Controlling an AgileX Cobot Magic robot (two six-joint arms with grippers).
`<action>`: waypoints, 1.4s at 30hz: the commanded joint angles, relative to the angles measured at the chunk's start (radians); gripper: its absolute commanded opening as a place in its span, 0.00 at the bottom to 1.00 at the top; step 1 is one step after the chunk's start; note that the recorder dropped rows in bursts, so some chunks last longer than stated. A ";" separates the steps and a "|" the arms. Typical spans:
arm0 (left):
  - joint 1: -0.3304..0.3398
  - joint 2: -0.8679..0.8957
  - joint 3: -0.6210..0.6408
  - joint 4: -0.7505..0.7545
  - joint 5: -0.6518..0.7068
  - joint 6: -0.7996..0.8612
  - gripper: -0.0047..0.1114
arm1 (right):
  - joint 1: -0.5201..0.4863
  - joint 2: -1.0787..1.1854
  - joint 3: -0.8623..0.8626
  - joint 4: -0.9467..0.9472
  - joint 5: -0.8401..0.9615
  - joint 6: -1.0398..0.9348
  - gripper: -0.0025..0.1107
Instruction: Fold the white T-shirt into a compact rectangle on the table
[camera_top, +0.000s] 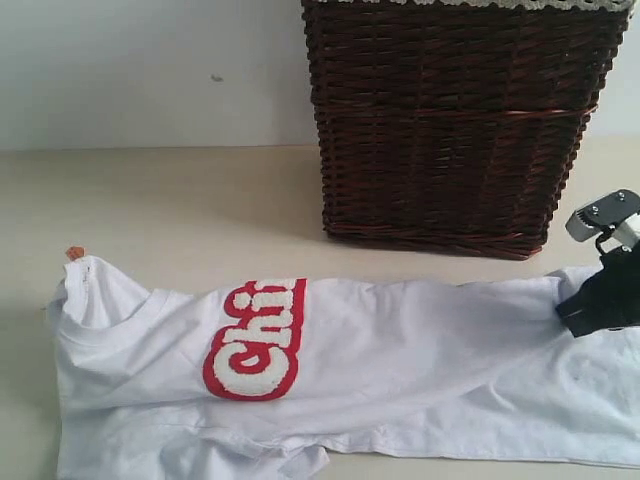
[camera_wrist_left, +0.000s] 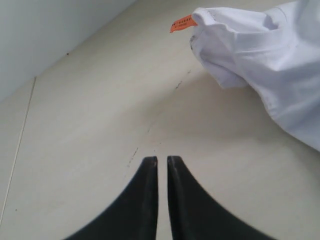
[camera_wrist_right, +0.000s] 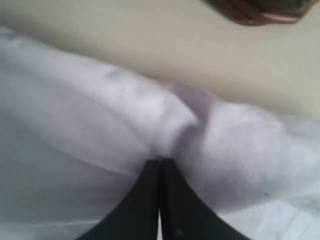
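While the right gripper (camera_wrist_right: 160, 162) pinches the shirt (camera_top: 400, 340), the left gripper (camera_wrist_left: 161, 159) hangs nearly closed and empty over the table (camera_top: 200, 200); a basket (camera_top: 460, 130) stands just behind the shirt.

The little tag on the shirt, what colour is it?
Orange. The tag shows best in the left wrist view, sticking out at the edge of the white T-shirt.

Matte black, tapering fingers (camera_wrist_left: 145, 200) flaring outward toward the base are noted on the left gripper (camera_wrist_left: 161, 162) and right gripper (camera_wrist_right: 160, 164), and a pale grey bracket (camera_top: 605, 214) with small dark screws is observed above the latter in the exterior view.
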 joint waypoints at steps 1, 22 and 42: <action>0.002 -0.002 -0.003 -0.012 -0.004 -0.003 0.12 | -0.001 -0.013 0.002 0.021 -0.069 -0.008 0.02; 0.002 -0.002 -0.003 -0.012 -0.004 -0.003 0.12 | -0.001 -1.007 0.139 0.227 0.345 0.240 0.02; 0.002 -0.002 -0.003 -0.012 -0.004 -0.003 0.12 | -0.026 -1.551 0.390 -0.566 -0.287 1.110 0.06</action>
